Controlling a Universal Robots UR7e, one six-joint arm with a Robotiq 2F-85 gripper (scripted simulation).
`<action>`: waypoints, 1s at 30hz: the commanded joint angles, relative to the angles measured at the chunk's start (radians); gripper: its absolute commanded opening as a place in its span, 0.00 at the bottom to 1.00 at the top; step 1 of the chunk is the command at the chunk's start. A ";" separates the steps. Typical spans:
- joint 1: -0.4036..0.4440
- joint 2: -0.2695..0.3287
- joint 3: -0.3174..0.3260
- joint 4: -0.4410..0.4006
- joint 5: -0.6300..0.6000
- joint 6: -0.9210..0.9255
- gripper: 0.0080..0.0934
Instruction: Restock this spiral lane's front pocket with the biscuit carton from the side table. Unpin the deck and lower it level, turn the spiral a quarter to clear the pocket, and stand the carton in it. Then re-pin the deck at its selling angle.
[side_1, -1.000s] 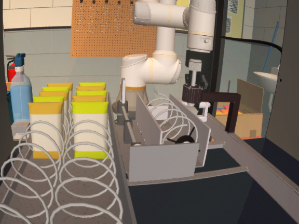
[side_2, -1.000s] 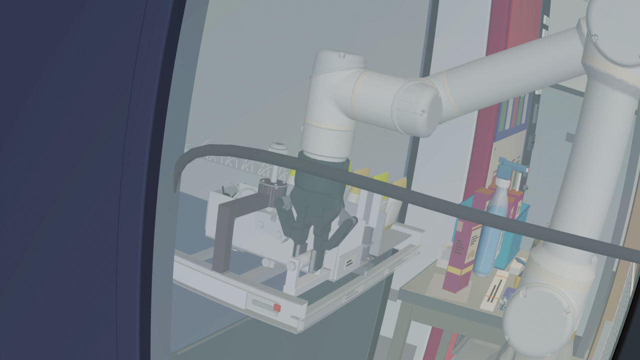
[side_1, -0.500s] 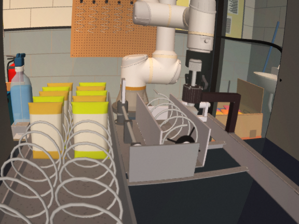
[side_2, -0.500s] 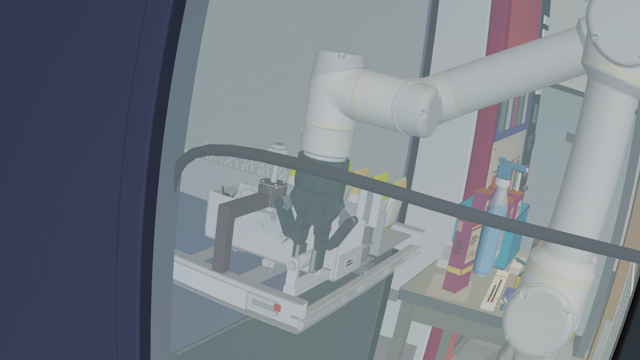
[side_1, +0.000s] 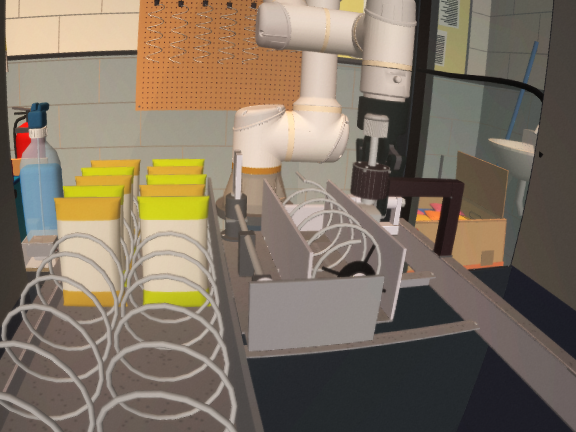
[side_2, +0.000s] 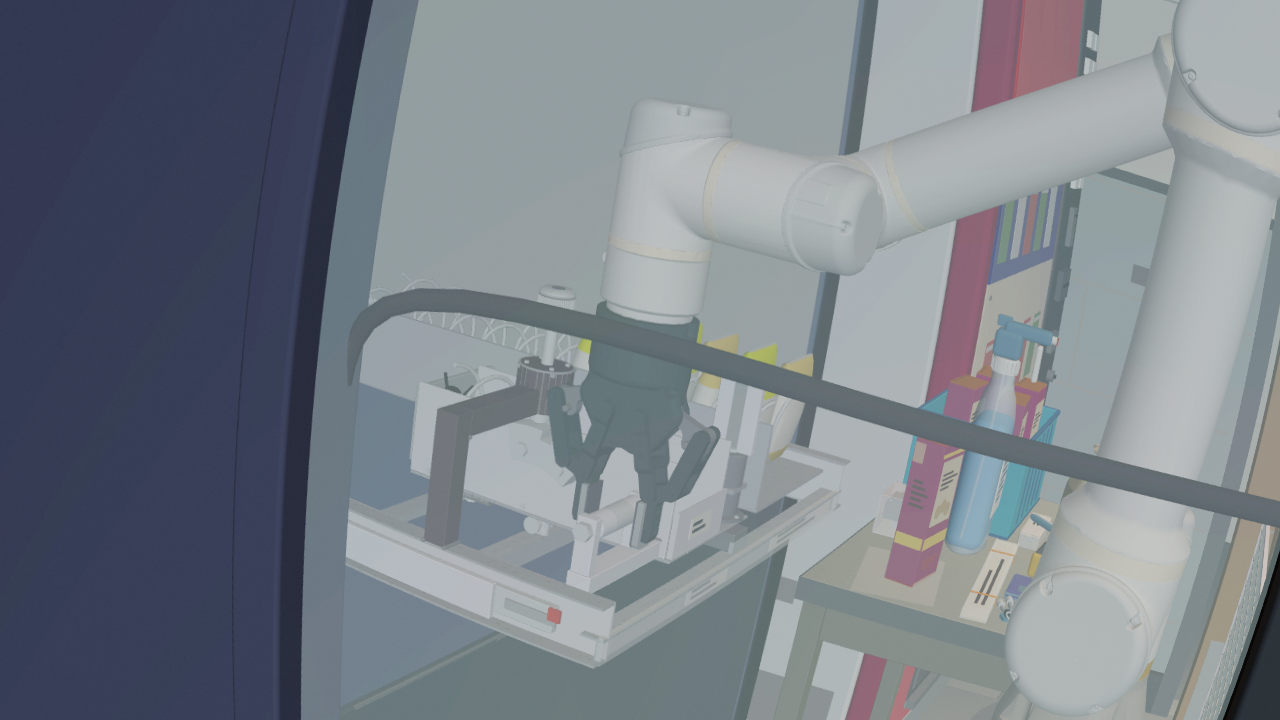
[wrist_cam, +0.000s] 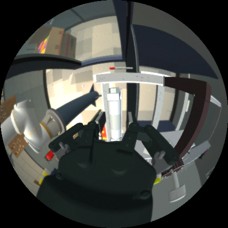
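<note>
The biscuit carton (side_2: 922, 501), a tall maroon box with a yellow band, stands on the side table to the right of the machine. The grey spiral lane (side_1: 330, 250) holds a white wire spiral (side_1: 332, 227) with a black hub at its front, behind a grey front plate. My gripper (side_2: 618, 510) hangs on the lane's right side over a white horizontal bar (wrist_cam: 113, 116) mounted there; it is open and holds nothing. A dark knurled knob (side_1: 370, 181) on a white stem stands just beside it, next to a dark brown bracket (side_1: 440, 210).
A blue basket (side_2: 1011, 466) with a spray bottle (side_2: 980, 457) sits behind the carton on the side table. Yellow and orange pouches (side_1: 132, 240) fill the spiral lanes to the left. A cardboard box (side_1: 470, 220) stands at the right, and a black cable (side_2: 806, 385) crosses the glass.
</note>
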 joint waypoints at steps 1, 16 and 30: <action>0.000 0.000 0.000 0.000 0.000 0.000 0.47; 0.000 -0.008 -0.009 0.015 0.000 0.000 0.47; 0.000 -0.045 -0.058 0.101 0.000 0.000 0.47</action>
